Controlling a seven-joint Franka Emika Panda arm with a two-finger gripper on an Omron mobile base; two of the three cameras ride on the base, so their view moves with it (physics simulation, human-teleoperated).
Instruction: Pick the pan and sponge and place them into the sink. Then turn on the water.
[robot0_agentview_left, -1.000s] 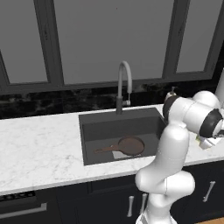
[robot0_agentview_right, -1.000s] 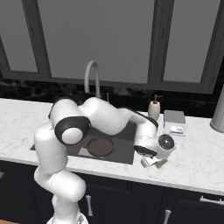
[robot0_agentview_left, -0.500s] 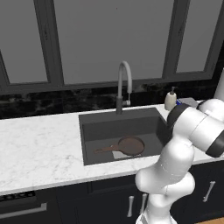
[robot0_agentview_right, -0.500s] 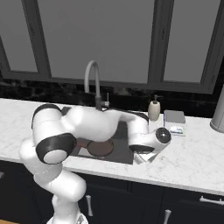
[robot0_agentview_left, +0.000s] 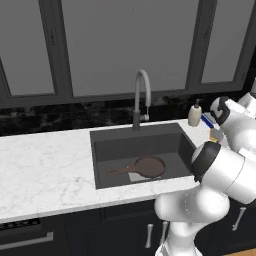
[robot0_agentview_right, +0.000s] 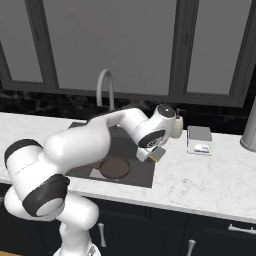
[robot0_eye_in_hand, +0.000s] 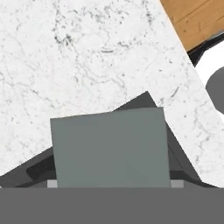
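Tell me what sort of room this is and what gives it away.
A kitchen, rendered rather than real: a dark sink set in a white marble counter, a gooseneck faucet behind it, and a pan lying in the basin.

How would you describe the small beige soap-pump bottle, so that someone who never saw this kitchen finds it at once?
Start at the large dark grey sink set in the white marble counter, then look to its back right corner. There the small beige soap-pump bottle stands upright before the dark backsplash. Unlike the tall grey gooseneck faucet nearby, it is short, pale and rounded.
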